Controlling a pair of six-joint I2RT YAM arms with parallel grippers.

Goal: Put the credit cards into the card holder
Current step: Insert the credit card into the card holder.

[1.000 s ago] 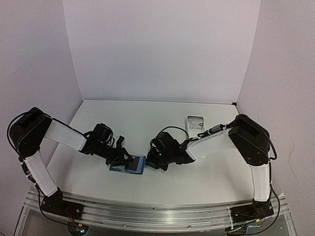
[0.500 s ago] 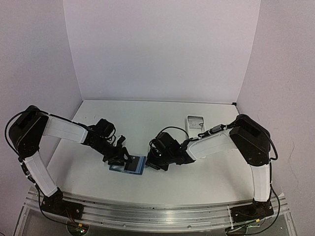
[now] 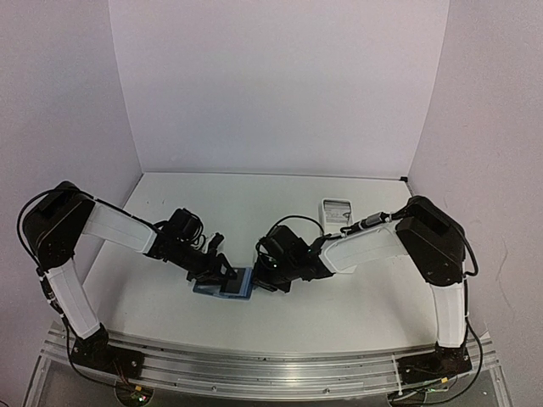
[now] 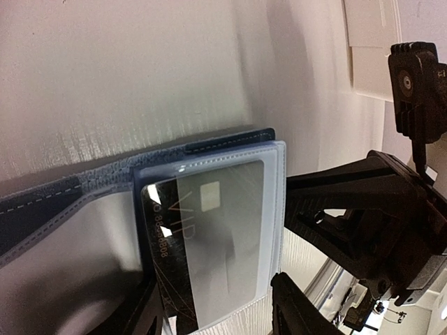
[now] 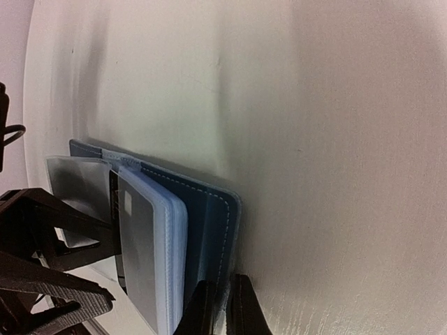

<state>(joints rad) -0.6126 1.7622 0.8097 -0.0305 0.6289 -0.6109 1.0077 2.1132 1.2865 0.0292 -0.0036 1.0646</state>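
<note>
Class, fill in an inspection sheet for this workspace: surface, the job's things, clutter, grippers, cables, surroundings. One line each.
Surface: white table, flat, no stains seen.
Job's things: blue wallet lies open near the front middle; one card with a chip sits in its clear sleeve. No loose cards seen.
Clutter: white tray at the far right, apart from the wallet; contents unclear.
Grippers: left gripper jaws open, either side of the sleeve; right gripper jaws shut on the wallet's cover edge.
Cables: black cable loops over the right arm; none across the wallet.
Surroundings: plain walls on three sides; metal rail at the near edge.
</note>
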